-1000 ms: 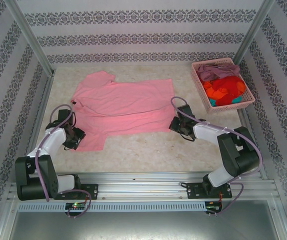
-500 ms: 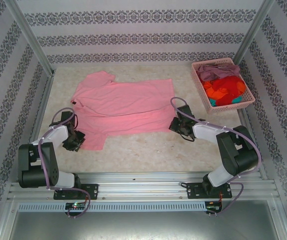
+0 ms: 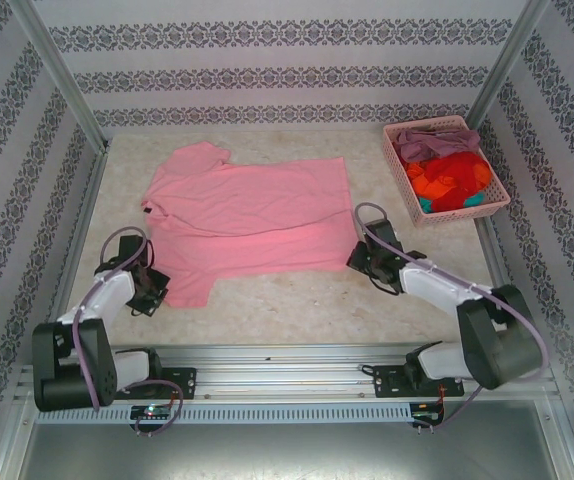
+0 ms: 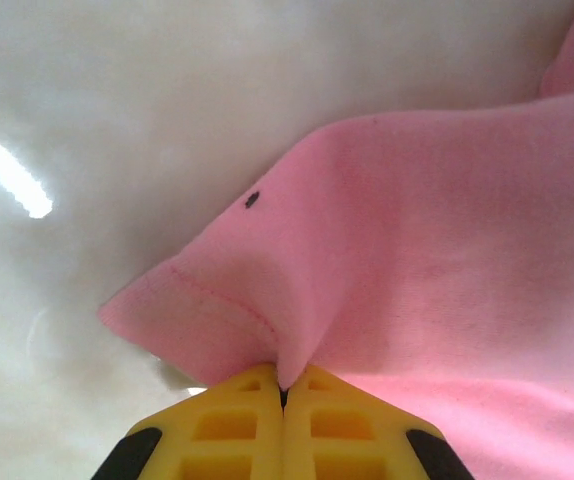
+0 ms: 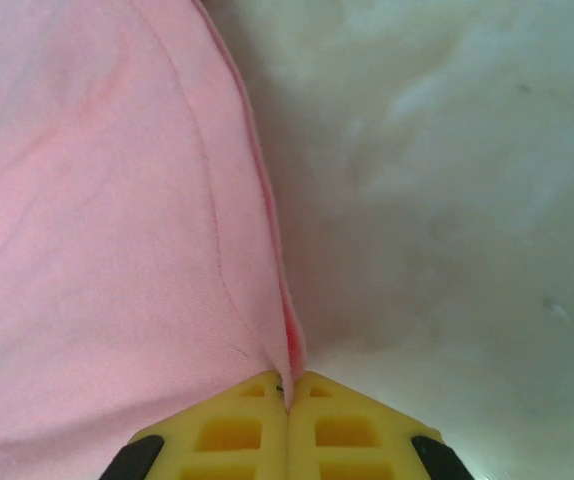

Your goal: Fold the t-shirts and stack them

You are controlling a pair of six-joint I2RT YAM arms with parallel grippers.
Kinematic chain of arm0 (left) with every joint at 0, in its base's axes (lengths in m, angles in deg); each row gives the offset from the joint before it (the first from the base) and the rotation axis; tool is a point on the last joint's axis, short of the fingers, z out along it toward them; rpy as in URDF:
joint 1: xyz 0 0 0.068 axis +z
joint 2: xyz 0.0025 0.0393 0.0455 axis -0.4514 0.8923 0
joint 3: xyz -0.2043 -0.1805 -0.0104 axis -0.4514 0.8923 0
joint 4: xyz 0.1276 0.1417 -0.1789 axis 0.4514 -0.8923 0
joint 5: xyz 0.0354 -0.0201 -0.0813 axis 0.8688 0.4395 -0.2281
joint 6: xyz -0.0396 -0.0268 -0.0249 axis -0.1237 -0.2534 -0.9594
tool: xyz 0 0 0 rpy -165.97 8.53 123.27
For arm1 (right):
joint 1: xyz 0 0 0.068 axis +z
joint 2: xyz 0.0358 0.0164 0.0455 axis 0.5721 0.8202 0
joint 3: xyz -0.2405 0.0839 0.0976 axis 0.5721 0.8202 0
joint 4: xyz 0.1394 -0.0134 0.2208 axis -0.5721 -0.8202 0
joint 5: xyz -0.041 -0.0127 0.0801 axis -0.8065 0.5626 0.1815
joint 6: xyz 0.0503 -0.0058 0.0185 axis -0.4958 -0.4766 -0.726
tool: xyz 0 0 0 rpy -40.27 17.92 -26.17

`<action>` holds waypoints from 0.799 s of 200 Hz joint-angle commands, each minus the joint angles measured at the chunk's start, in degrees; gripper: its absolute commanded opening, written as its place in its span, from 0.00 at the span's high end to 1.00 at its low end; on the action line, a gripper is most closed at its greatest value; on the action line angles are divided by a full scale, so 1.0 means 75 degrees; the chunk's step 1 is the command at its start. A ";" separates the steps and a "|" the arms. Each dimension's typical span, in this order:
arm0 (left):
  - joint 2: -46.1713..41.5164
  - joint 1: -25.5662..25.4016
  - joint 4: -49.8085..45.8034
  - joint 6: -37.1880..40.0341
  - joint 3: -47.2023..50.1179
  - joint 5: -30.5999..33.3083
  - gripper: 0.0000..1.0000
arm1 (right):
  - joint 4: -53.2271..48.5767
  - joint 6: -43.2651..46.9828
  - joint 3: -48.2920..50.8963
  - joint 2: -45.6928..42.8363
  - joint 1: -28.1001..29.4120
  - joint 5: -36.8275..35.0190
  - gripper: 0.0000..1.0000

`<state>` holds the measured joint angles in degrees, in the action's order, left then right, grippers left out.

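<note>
In the left wrist view the pink shirt (image 4: pixel 437 260) is cut by the right edge. The basket (image 3: pixel 400 170) holds heaped shirts (image 3: pixel 449 178), too small to count.

T-shirt (image 3: pixel 247 205) on table (image 3: pixel 297 295) centre, basket (image 3: pixel 398 170) with other t-shirts (image 3: pixel 449 178) far right

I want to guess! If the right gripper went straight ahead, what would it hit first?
Probably more of the pink t-shirt, whose edge the right gripper pinches; bare table lies just beside it.
</note>
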<state>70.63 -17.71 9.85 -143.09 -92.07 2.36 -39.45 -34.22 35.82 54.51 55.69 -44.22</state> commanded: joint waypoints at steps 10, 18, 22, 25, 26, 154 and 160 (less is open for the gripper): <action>-0.0452 0.0049 -0.0678 -0.0241 0.0047 0.0044 1.00 | -0.0539 -0.0568 0.0572 -0.0384 0.0194 -0.0328 1.00; -0.0457 0.0049 -0.0686 -0.0242 -0.0002 0.0043 1.00 | -0.0501 -0.0663 0.0675 -0.0337 0.0203 -0.0311 1.00; -0.0446 0.0048 -0.0711 -0.0241 -0.0035 0.0043 1.00 | -0.0476 -0.0704 0.0710 -0.0295 0.0204 -0.0291 1.00; -0.0445 0.0049 -0.0728 -0.0241 -0.0056 0.0049 1.00 | -0.0452 -0.0733 0.0729 -0.0274 0.0204 -0.0280 1.00; -0.0445 0.0049 -0.0730 -0.0241 -0.0066 0.0046 1.00 | -0.0453 -0.0744 0.0732 -0.0260 0.0204 -0.0283 1.00; -0.1516 0.0061 -0.2225 0.0179 -0.0854 0.0384 1.00 | -0.1370 -0.1103 0.1147 -0.1530 0.0379 -0.0442 1.00; -0.1562 0.0061 -0.2249 0.0212 -0.0926 0.0439 1.00 | -0.1366 -0.1082 0.1104 -0.1585 0.0379 -0.0451 1.00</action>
<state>60.18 -17.71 -1.96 -143.38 -96.49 2.97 -46.64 -41.32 43.25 44.34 58.06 -45.64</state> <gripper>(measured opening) 0.049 0.043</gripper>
